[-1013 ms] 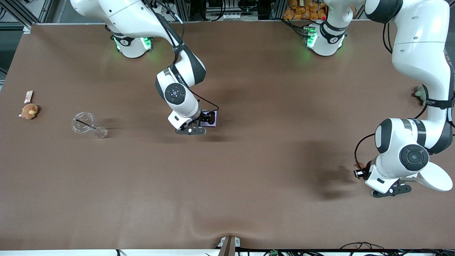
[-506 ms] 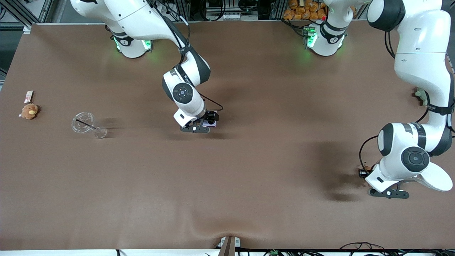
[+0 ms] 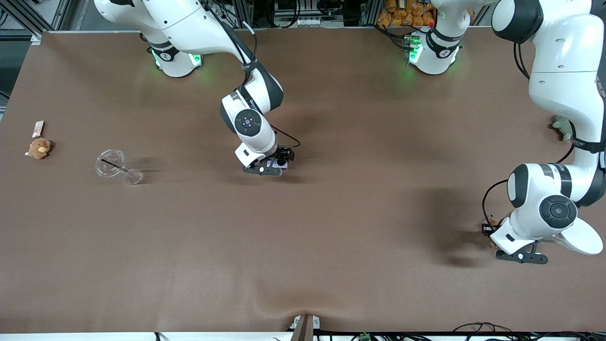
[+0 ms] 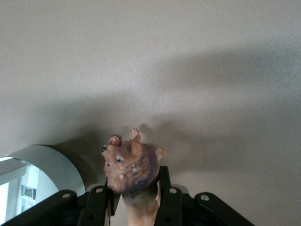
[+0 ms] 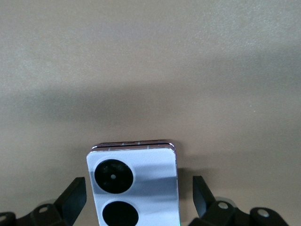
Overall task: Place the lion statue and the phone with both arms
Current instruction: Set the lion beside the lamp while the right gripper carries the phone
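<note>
The lavender phone [image 5: 141, 181] lies flat on the brown table near its middle, its two black camera circles showing. It also shows in the front view [image 3: 280, 162]. My right gripper [image 5: 138, 190] is low around the phone, open, with a gap between each finger and the phone's sides; it also shows in the front view [image 3: 270, 166]. My left gripper [image 4: 135, 200] is shut on the orange-brown lion statue [image 4: 131, 165] and holds it low over the table toward the left arm's end. In the front view the lion [image 3: 493, 221] peeks out beside the left gripper [image 3: 494, 233].
A clear glass [image 3: 116, 166] lies on its side toward the right arm's end, with a brown plush toy [image 3: 39, 148] and a small card [image 3: 38, 128] farther out. A green plush turtle [image 3: 562, 127] sits at the left arm's edge. A white round object [image 3: 577, 237] lies beside the left gripper.
My right gripper has shifted toward the left arm's end and come down around the phone. My left gripper has moved a little toward the left arm's end with the lion.
</note>
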Action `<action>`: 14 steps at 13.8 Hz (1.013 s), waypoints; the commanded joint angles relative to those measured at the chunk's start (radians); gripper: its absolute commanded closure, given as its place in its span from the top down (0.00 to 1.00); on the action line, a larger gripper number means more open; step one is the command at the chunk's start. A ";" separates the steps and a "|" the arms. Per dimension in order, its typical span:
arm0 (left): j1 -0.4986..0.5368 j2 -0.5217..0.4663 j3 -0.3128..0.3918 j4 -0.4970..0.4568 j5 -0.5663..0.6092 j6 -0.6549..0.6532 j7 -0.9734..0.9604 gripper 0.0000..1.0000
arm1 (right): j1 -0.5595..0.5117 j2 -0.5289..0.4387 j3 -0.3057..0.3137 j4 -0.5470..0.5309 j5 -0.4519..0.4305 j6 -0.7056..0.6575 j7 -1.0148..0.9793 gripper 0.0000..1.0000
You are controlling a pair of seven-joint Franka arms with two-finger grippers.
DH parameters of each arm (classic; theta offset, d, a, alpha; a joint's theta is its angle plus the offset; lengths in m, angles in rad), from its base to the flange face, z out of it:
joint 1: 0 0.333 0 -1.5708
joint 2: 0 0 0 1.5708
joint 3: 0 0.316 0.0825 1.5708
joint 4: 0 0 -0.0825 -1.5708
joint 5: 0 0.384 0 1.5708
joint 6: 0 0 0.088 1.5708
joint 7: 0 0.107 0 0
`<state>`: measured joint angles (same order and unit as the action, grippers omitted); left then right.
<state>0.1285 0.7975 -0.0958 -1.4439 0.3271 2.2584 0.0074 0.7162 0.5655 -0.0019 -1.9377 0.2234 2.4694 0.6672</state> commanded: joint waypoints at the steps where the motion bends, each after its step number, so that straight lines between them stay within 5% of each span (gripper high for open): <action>1: 0.008 0.003 -0.007 -0.006 0.023 0.016 0.009 1.00 | 0.028 -0.003 -0.009 -0.014 0.025 0.019 0.029 1.00; 8: 0.007 -0.035 -0.016 -0.003 0.018 -0.006 0.006 1.00 | 0.048 0.028 -0.010 -0.017 0.024 0.046 0.031 1.00; 9: 0.003 -0.053 -0.019 -0.001 0.018 -0.044 0.005 1.00 | 0.048 0.028 -0.010 -0.017 0.022 0.046 0.028 0.82; 12: 0.000 -0.128 -0.060 -0.001 0.017 -0.163 -0.007 1.00 | 0.051 0.021 -0.013 -0.017 0.014 0.033 0.019 0.00; 14: 0.002 -0.207 -0.097 0.000 0.007 -0.277 -0.006 1.00 | 0.037 -0.018 -0.023 -0.012 0.013 -0.053 0.017 0.00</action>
<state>0.1269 0.6808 -0.1626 -1.4224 0.3271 2.0817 0.0070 0.7518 0.5872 -0.0072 -1.9462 0.2232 2.4837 0.6898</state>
